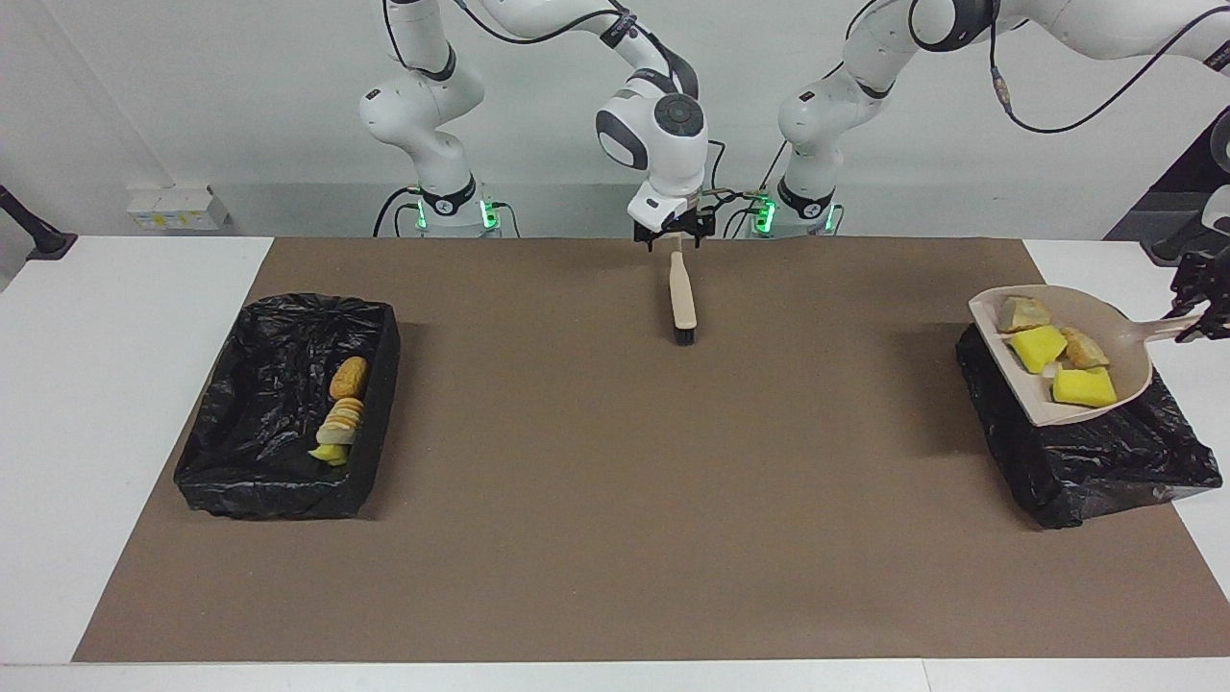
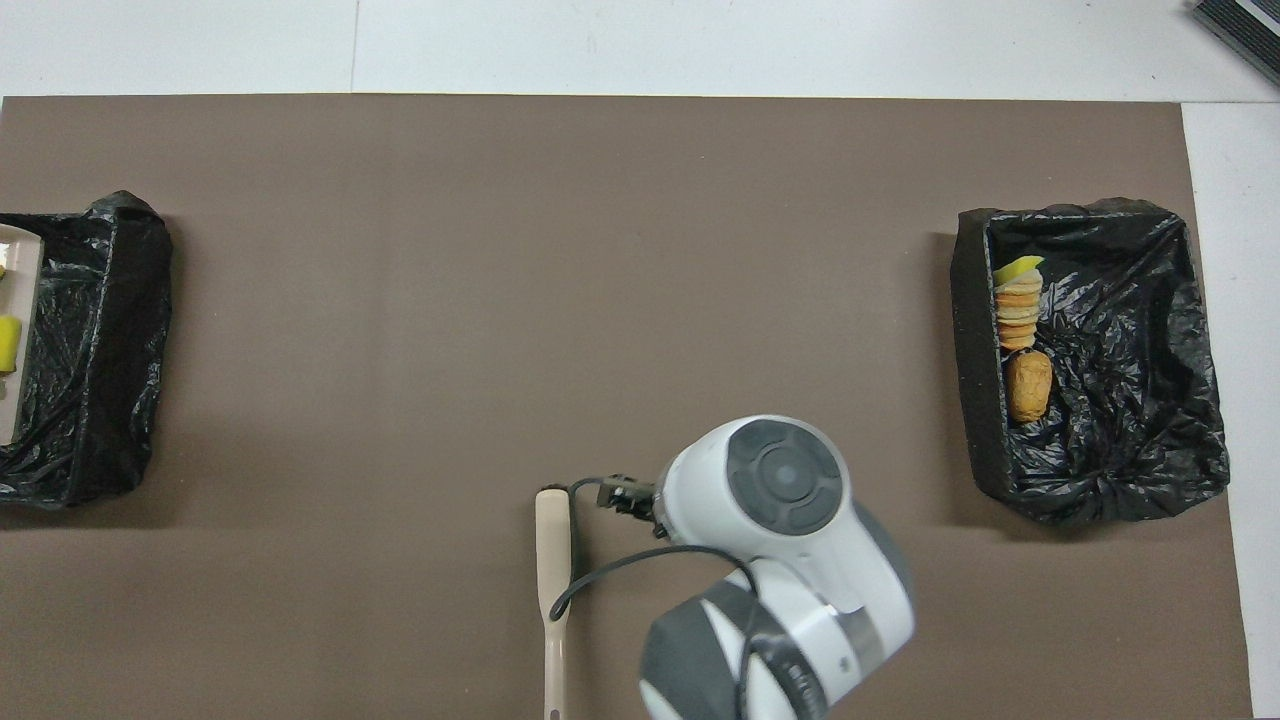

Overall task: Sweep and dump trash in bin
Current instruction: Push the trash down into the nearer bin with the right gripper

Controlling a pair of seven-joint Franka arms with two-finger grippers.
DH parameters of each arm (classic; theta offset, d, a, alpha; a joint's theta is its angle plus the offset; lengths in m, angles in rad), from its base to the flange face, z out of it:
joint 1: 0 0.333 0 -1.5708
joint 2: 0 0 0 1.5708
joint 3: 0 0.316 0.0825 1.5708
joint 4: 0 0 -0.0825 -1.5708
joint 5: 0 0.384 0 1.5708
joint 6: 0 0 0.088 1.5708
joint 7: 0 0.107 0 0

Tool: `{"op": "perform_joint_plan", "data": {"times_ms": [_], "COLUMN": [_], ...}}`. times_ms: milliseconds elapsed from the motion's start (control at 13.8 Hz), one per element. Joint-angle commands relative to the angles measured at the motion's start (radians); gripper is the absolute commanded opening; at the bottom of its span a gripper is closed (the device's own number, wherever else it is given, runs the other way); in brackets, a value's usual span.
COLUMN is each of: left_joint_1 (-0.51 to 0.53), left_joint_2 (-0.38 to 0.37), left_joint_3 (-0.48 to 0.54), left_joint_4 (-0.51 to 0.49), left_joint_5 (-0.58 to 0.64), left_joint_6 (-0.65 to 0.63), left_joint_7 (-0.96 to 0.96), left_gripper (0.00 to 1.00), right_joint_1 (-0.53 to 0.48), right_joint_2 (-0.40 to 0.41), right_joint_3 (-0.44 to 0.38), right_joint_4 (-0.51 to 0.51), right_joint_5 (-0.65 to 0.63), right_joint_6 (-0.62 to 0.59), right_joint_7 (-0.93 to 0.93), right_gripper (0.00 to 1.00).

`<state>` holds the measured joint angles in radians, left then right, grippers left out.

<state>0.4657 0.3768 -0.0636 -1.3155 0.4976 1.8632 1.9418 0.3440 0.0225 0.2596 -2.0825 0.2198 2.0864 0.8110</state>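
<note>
Two grips: our left gripper (image 1: 1194, 322) clamps the dustpan (image 1: 1124, 338), trash (image 1: 1038, 348) over the bin (image 1: 1105, 461); our right gripper (image 1: 676, 242) gapes up beside the brush (image 1: 683, 298).

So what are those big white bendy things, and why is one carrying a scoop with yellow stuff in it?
They are two robot arms with pinching grippers. One picture looks at them from across the table, the other looks down from above them. The left gripper pinches the handle of a beige dustpan full of trash, sponge and foam scraps, over a black-lined bin at its end of the table. The right gripper is open in the air beside the handle of a brush lying on the brown mat. Another bin, at the right arm's end, holds more scraps.
</note>
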Motion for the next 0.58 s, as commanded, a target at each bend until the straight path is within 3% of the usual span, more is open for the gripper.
{"op": "perform_joint_plan", "data": {"times_ms": [0,218,508], "left_joint_1": [-0.039,-0.054,-0.146], "left_joint_2": [-0.065,-0.192,-0.202], "left_joint_3": [0.008,0.005,0.008], "left_joint_4": [-0.143,-0.371,-0.363], "left_joint_5": [0.18,0.367,0.594], "left_joint_6": [0.097,0.168,0.029], "left_joint_7": [-0.14,-0.352,-0.376], "left_gripper": [0.0,0.0,0.0], "right_joint_1": [-0.152,-0.304,-0.404], "right_joint_2": [-0.03,-0.044,-0.044], "right_joint_3": [0.01,0.007,0.003], "right_joint_4": [0.047,0.154,0.343], "right_joint_5": [-0.017,-0.039,-0.147], "right_joint_6": [-0.09,-0.233,-0.426], "right_joint_7": [-0.006,-0.178,-0.347], "right_gripper": [1.0,1.0,1.0]}}
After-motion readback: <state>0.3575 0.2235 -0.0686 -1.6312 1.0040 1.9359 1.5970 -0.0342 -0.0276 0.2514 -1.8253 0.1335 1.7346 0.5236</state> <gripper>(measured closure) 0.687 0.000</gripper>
